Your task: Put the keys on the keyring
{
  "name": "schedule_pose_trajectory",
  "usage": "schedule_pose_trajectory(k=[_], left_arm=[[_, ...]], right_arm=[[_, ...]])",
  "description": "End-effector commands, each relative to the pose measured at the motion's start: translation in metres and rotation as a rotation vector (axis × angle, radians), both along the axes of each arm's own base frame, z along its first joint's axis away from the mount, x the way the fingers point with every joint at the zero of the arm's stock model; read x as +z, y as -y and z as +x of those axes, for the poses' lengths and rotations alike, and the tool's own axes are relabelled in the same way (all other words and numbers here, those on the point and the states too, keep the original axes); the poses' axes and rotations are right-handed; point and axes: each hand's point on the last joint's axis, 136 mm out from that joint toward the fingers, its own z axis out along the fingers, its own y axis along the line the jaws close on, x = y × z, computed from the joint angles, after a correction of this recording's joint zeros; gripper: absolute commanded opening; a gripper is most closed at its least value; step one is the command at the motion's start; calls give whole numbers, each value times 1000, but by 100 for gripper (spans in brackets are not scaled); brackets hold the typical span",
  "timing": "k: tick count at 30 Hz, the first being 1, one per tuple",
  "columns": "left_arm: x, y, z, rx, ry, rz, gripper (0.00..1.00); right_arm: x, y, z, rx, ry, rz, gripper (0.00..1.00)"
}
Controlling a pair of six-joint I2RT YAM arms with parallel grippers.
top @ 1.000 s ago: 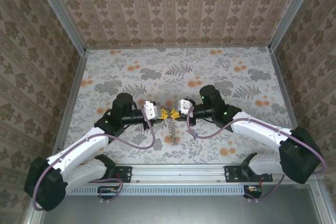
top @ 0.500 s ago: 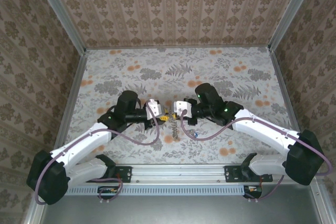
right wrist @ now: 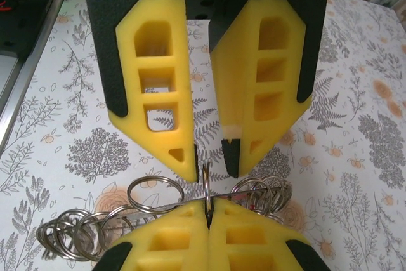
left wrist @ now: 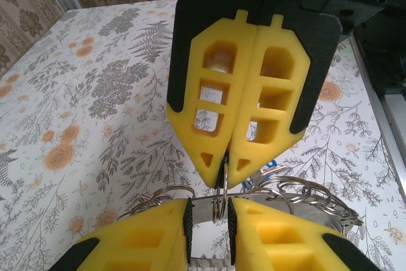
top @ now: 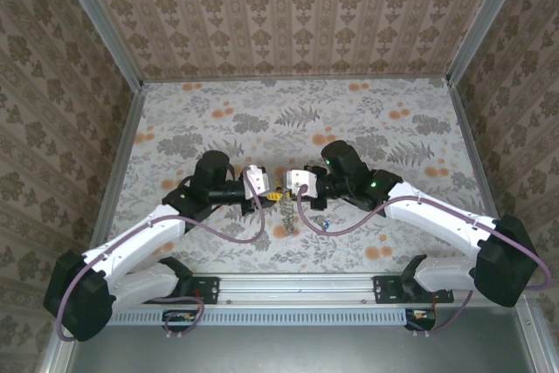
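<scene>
White arms [top: 131, 246], black joints (purple cables) — yellow fingers [left wrist: 240, 106]

1. Table top [top: 349, 120]: pale cloth printed with grey ferns and orange flowers, spread before me.
2. Enclosure walls [top: 288, 15]: beige damask paper ahead and on both my sides.
3. Aluminium rail [top: 297, 286]: runs along my near edge.

L tool [left wrist: 209, 215] ajar, R tool [right wrist: 208, 212] closed.

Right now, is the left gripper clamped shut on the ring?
No: the left gripper has its fingers apart, the ring edge-on in the gap; the right gripper is shut on it.
</scene>
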Motion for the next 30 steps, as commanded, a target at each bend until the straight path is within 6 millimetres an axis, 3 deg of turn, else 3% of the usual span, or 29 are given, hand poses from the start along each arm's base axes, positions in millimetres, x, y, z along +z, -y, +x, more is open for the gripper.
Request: schedule_pose_trajectory(k=[1,8,21,25,30], left_arm=[[12,3,-2,-13,30,-38,24],[25,0,-9,-32,69,-76,21],[36,0,-13,-52,92,-120,25],[41,-1,-7,-16,82,-124,27],[35,-8,19,159,16,-80,45]], right_arm=[[20,-7,-2,22,14,100,0],[41,-4,-6,27,-9,311,0],[54,6,-11,22,-20,435,0],[54,22,-5,-20,13,423,0],[47,61,10,-142,118,329,0]])
